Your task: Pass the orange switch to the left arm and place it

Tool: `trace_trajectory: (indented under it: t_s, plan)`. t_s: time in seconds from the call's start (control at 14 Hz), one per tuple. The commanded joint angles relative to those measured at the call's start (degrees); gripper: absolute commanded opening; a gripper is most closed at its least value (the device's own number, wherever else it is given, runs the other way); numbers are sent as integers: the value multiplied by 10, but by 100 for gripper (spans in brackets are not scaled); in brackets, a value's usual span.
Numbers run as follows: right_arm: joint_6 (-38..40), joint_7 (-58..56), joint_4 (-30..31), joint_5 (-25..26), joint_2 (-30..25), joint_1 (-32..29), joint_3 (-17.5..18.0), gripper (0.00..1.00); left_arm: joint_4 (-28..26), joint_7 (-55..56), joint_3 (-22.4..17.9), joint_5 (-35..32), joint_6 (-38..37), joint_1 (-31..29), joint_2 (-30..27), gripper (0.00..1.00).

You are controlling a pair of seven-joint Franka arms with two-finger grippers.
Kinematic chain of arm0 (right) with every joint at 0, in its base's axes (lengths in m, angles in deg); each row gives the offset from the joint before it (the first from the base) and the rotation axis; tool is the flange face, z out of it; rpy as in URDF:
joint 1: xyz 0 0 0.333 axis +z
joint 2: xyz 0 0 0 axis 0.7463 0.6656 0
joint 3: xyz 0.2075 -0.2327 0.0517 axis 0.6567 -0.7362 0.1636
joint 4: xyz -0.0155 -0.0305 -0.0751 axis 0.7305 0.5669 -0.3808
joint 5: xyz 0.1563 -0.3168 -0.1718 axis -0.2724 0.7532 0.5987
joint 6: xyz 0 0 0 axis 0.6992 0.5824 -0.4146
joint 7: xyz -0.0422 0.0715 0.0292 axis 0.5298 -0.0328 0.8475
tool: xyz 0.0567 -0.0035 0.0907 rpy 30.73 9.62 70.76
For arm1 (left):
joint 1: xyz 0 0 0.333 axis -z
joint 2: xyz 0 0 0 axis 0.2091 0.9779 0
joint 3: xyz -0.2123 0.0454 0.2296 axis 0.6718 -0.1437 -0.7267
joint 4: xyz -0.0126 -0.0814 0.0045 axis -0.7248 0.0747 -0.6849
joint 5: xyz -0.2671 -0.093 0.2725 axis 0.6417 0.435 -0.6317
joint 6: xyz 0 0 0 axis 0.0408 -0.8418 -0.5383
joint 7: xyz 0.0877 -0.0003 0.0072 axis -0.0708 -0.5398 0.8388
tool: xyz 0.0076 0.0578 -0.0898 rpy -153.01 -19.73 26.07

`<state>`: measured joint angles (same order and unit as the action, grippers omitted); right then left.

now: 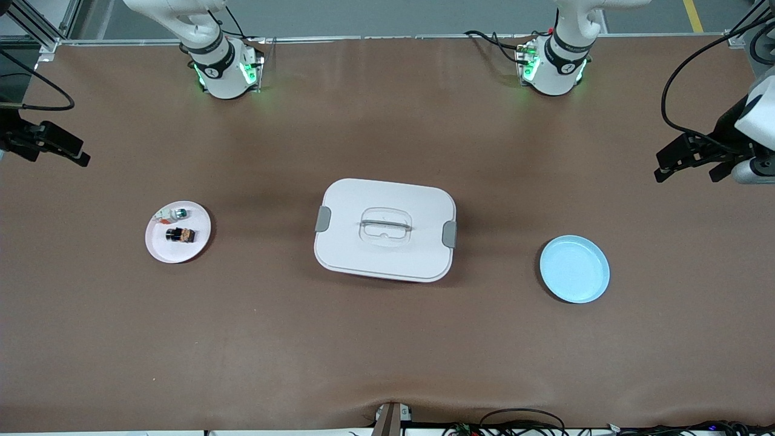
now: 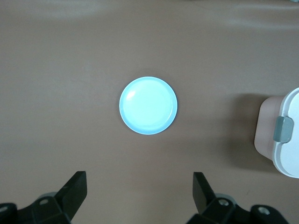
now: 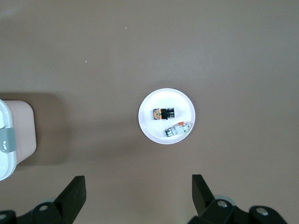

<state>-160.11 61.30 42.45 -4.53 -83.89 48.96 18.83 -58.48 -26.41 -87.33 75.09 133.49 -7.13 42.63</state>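
Note:
The orange switch (image 1: 180, 235) lies on a round pink plate (image 1: 164, 249) toward the right arm's end of the table; it also shows in the right wrist view (image 3: 163, 113). The white lidded box (image 1: 363, 254) stands at the table's middle, between the pink plate and a blue plate (image 1: 574, 269). My right gripper (image 3: 138, 191) (image 1: 71, 154) is open and empty, high over the table's end past the pink plate. My left gripper (image 2: 140, 191) (image 1: 687, 171) is open and empty, high over the table's other end past the blue plate.
A small white-and-green component (image 1: 175, 214) lies on the pink plate (image 3: 175, 100) beside the switch, farther from the front camera. The blue plate (image 2: 148, 105) holds nothing. The box's ends show in both wrist views (image 2: 287, 140) (image 3: 9, 140). Cables hang near the left arm.

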Motion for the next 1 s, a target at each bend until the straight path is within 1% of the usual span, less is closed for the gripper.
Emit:
trace_trajectory:
  t_s: [0.0, 0.43, 0.93]
  plan:
    - [-11, 3, 23, -11, -22, 3, 0, 100, 15, -5, -1, -10, -15, 2, 3, 100]
    - [-7, 3, 18, -10, -19, 2, 0, 100, 15, -5, -1, -10, -15, 2, 3, 100]
    - [-4, 3, -14, -12, 12, -11, -5, 100, 15, -5, -1, -10, -15, 2, 4, 100]
